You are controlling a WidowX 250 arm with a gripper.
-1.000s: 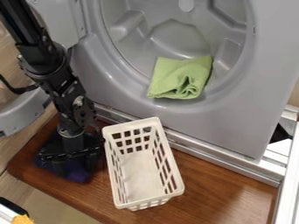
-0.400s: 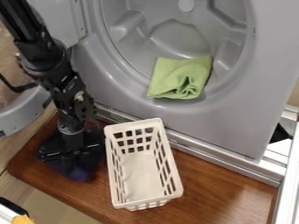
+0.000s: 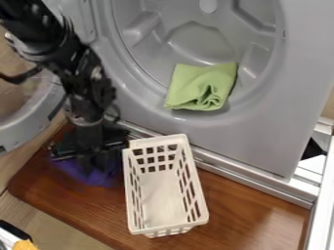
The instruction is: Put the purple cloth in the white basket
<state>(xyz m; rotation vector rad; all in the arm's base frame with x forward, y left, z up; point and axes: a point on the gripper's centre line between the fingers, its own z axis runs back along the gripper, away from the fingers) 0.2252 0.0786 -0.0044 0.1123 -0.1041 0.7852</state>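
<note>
One grey plastic machine front (image 3: 261, 134) spans the top, above a brown wooden board (image 3: 241, 210). A black jointed robot arm (image 3: 81, 80) slants from the upper left. Lower centre, a white slotted plastic basket (image 3: 168, 229) could get shoved if the black two-finger gripper (image 3: 95, 167), near its upper-left corner, crosses too low. Beneath the gripper, at left, is the crumpled purple cloth (image 3: 85, 177); the fingers are closed on it, but a shallow pinch might drop it or snag it on the rim.

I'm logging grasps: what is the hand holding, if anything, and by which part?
The hand is holding the purple cloth by its upper part.
</note>
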